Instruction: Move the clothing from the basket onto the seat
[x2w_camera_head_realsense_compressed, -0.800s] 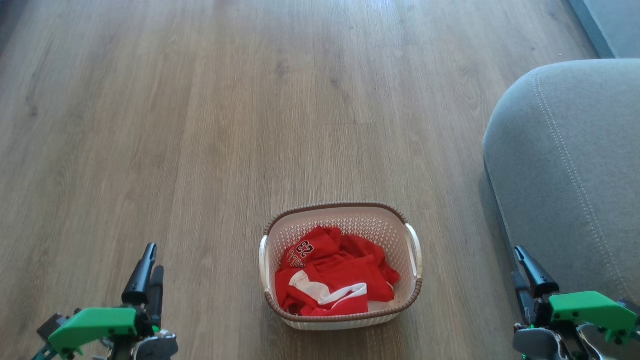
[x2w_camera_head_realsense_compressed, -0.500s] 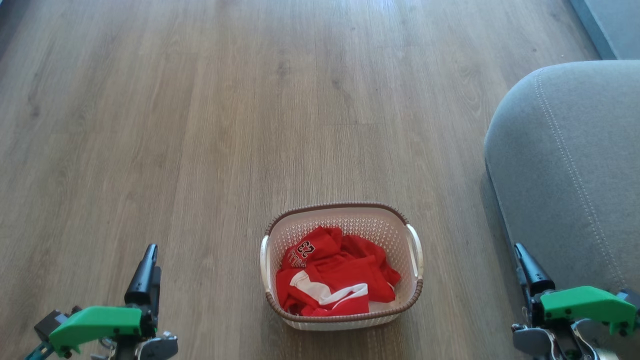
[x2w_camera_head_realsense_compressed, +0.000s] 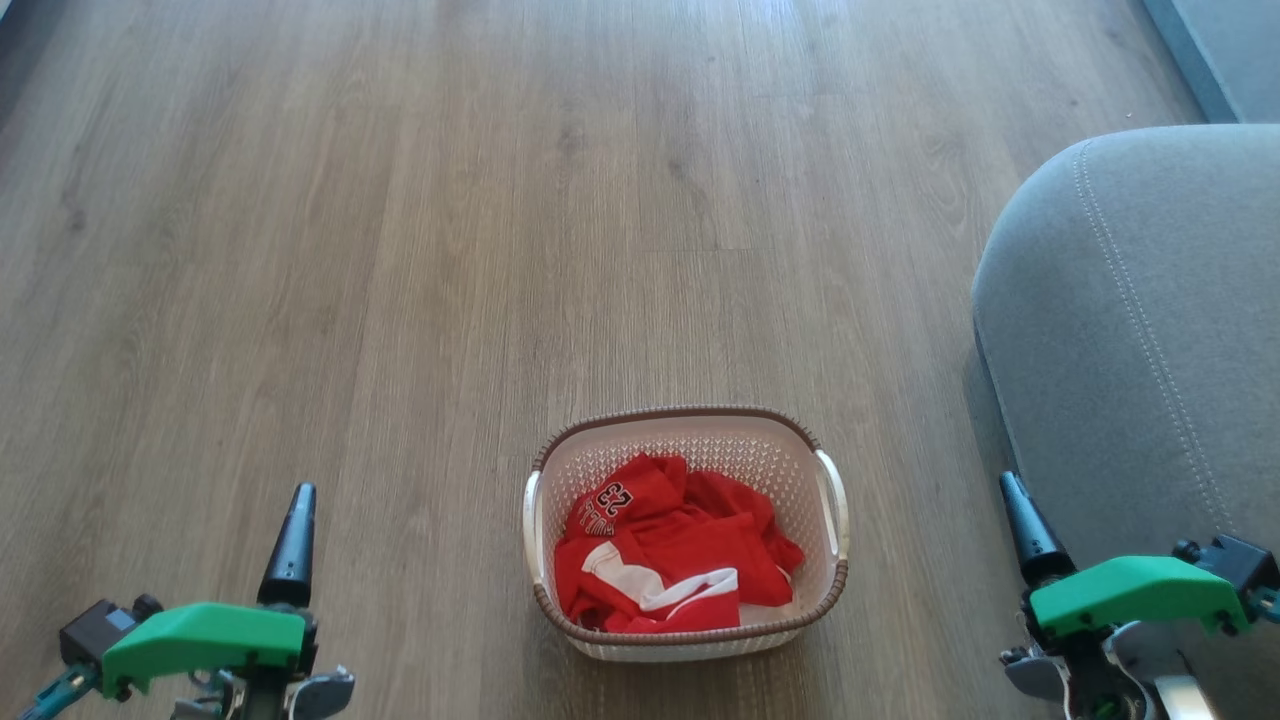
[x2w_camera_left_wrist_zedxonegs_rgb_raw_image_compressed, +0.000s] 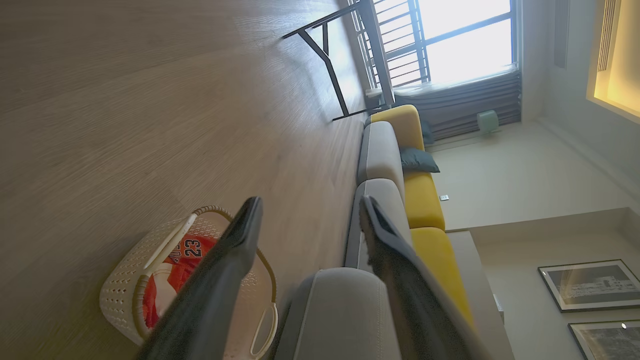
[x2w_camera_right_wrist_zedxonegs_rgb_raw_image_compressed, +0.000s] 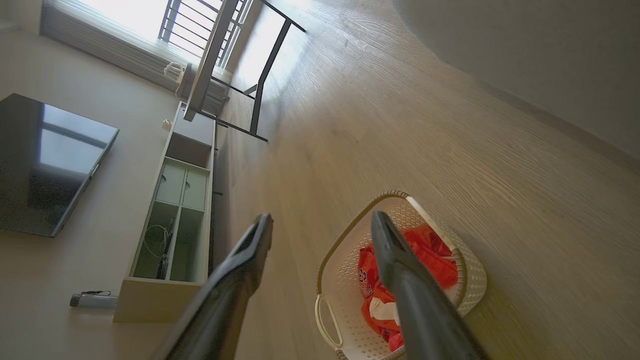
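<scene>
My left jaws and right jaws stand open, empty, either side of the basket (x2w_camera_head_realsense_compressed: 686, 445) on the floor (x2w_camera_head_realsense_compressed: 400, 250); the clothing (x2w_camera_head_realsense_compressed: 690, 545) lies inside, the seat (x2w_camera_head_realsense_compressed: 1130, 330) to its right

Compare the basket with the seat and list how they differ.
Size: the basket is small. The seat is far bigger and runs off the head view's right edge.
Material: the basket is cream perforated plastic with a brown rim. The seat is grey fabric with a line of pale stitching.
Load: the basket holds the red clothing. The seat's visible surface carries none.
Shared: both have rounded edges.
</scene>
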